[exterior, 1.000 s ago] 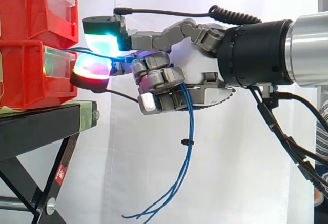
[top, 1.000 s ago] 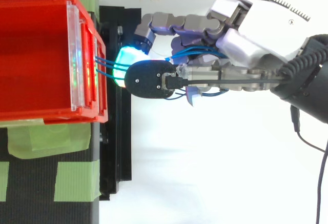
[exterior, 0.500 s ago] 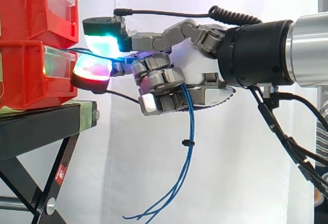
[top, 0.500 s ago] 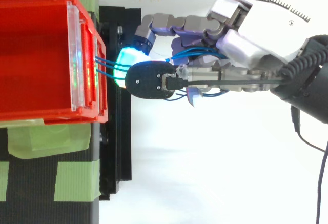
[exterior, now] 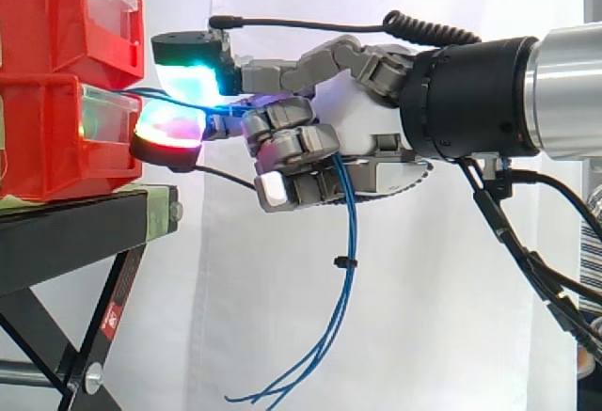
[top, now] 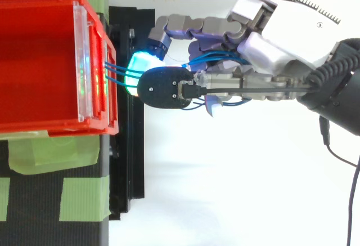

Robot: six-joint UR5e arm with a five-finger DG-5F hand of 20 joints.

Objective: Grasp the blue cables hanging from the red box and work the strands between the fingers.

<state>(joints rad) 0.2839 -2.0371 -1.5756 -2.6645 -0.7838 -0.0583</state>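
No shift: hand [exterior: 362, 129] on cables [exterior: 352, 232] (curled)

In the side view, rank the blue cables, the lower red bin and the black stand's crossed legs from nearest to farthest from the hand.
1. Blue cables: gripped in the curled fingers of the hand, hanging below it.
2. Lower red bin: just left of the fingertips.
3. Stand's crossed legs: low at the left, farthest.

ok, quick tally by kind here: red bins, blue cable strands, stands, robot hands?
red bins: 2, stacked
blue cable strands: 3
black stand: 1
robot hand: 1, fingers curled round the strands
Total: 7
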